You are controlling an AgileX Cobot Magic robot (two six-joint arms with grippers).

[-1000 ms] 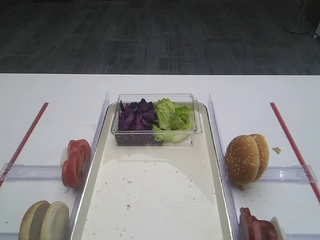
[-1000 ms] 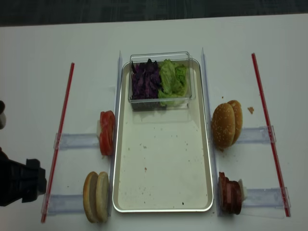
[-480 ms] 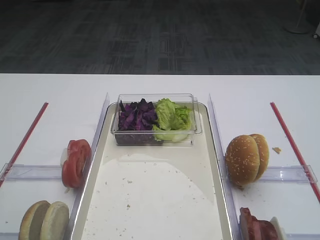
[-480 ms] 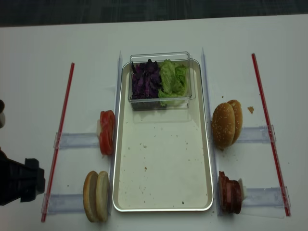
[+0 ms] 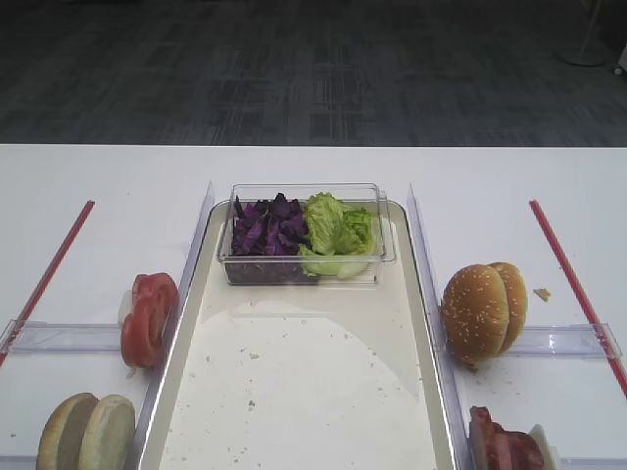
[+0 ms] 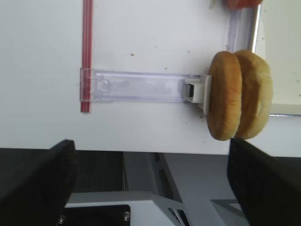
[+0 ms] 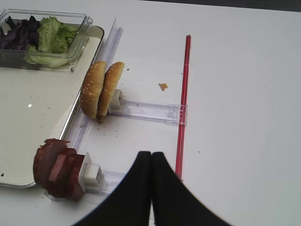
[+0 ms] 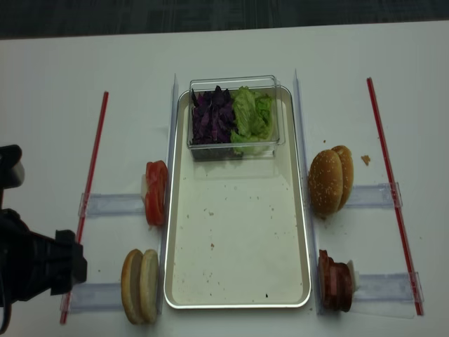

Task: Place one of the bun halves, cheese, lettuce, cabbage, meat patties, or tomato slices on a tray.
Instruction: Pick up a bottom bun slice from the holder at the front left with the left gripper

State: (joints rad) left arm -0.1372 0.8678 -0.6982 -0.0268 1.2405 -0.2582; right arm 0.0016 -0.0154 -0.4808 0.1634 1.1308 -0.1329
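In the first high view the tray (image 5: 411,323) fills the lower middle of the frame on the white bench (image 5: 118,186), its floor bare but for crumbs. A clear tub (image 5: 306,262) sits at its upper end with cabbage (image 5: 266,233) on the left and lettuce (image 5: 337,231) on the right. The tomato slices (image 5: 149,317) stand on edge at the left of the tray, the plain bun halves (image 5: 86,433) in the lower left corner, sesame buns (image 5: 484,309) at the right, and the meat patties (image 5: 506,448) in the lower right corner. In the right wrist view the right fingers (image 7: 151,162) are part open at the bottom middle, holding nothing, above the bench beside a red strip (image 7: 183,103); patties lie lower left and sesame buns upper left. In the left wrist view the left fingers (image 6: 37,174) stand wide apart at the lower corners, empty, with the bun halves on edge at the right against a clear rail (image 6: 136,85). In the realsense high view the left arm (image 8: 31,263) is at the lower left edge, just left of the bun halves.
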